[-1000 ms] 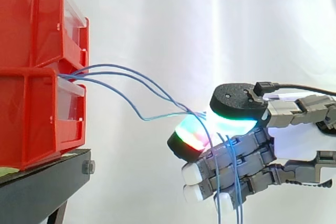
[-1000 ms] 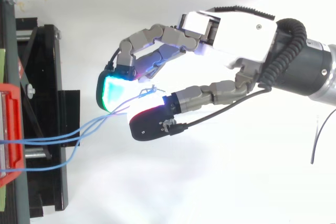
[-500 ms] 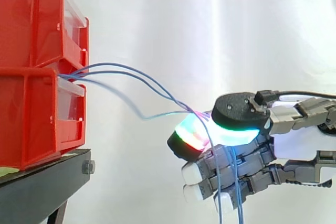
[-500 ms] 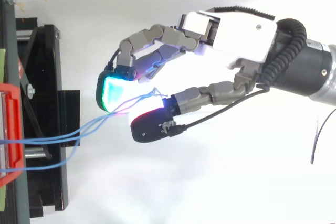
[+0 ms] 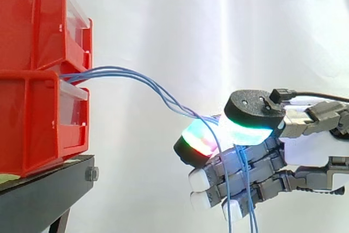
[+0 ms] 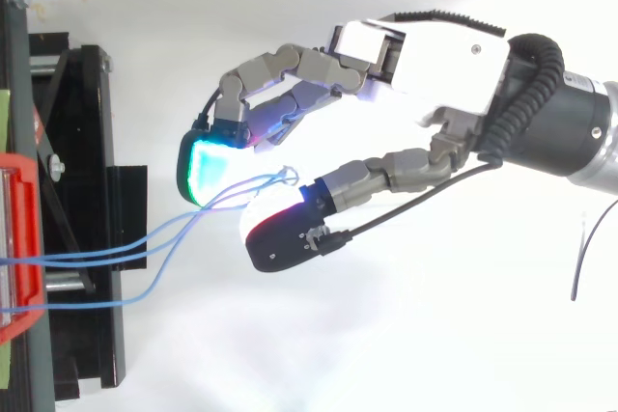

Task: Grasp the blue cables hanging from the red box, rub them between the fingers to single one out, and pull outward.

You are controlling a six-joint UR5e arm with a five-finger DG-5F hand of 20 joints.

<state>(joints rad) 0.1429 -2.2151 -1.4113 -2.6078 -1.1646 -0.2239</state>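
Since a second ago, your blue cables (image 5: 136,77) have pulled into one tighter bundle: the strand that sagged low now runs with the others, and the thumb pad (image 5: 255,112) sits a little farther from the bins.

You have the stacked red bins (image 5: 38,75) at the left of the side view, resting on the black stand (image 5: 43,189), with the white curtain (image 5: 218,25) behind.

Your hand (image 6: 435,55) comes in from the right, well apart from the bins. It is pinching the cables between the dark-backed thumb pad, glowing green and cyan, and a finger pad (image 5: 196,143) glowing green and red. The other fingers (image 5: 199,181) curl below with white tips.

You can see the cables leave the gap between the upper and lower bin, arch out close together and slope down into the pinch. Past it, their loose ends hang down across the curled fingers. From above, they fan slightly near the bin and end in a small loop (image 6: 287,176) just beyond the pads.
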